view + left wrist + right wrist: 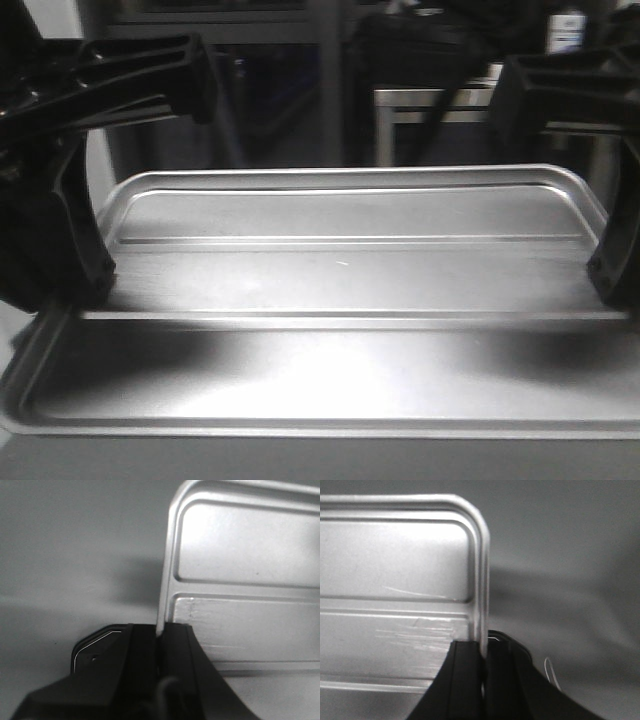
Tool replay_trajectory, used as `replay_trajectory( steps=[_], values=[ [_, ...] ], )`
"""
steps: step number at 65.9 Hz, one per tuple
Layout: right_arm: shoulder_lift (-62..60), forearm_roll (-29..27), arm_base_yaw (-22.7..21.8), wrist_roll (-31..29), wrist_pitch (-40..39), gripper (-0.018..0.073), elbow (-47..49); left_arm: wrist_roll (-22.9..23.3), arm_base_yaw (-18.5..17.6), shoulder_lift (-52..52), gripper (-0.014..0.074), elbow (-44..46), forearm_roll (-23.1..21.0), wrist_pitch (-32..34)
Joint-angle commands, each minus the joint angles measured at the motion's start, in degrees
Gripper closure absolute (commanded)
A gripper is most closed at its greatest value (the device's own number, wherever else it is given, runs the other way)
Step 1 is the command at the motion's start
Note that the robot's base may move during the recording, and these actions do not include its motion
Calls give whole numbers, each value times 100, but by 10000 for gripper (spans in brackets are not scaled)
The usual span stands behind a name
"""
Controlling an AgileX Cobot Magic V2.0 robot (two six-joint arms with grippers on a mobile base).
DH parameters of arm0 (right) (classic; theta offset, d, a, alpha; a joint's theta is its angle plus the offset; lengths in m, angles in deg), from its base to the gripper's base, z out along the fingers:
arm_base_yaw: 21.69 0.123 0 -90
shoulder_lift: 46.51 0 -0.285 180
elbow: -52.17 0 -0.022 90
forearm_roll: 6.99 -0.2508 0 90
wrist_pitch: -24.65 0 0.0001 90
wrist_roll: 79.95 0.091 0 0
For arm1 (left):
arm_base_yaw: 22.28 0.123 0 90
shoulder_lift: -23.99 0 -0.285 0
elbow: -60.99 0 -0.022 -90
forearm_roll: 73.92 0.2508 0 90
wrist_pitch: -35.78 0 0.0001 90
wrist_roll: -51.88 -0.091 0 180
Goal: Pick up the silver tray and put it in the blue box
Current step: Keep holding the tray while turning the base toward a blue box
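The left tool (161, 635) and right tool (484, 650) are each clenched on opposite short rims of the silver tray (330, 270), spanning between them over the grey worktop (75, 555), likely to carry it level.

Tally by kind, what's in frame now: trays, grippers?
silver tray: 1
grippers: 2 (left gripper and right gripper, each clamped on a tray rim)
Total: 3
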Motion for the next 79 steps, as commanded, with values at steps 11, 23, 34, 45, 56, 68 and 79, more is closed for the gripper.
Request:
replay_trajectory(
  steps=[11, 23, 34, 45, 56, 68, 79],
  values=[
    [-106, 249, -22, -44, 20, 508, 140, 78, -6, 146, 700, 135, 191, -23],
    [-106, 249, -22, -44, 20, 508, 140, 78, -6, 146, 700, 135, 191, -23],
    [-106, 249, -22, -44, 25, 508, 140, 78, -6, 146, 700, 135, 191, -23],
    [-106, 249, -22, -44, 36, 508, 140, 78, -6, 146, 700, 135, 191, -23],
    [-106, 249, -22, -44, 62, 508, 140, 78, -6, 146, 700, 135, 191, -23],
    [-106, 249, -22, -44, 62, 508, 140, 78, -6, 146, 700, 135, 191, -23],
    [-106, 249, -22, -44, 62, 508, 140, 78, -6, 146, 700, 135, 191, -23]
  ],
)
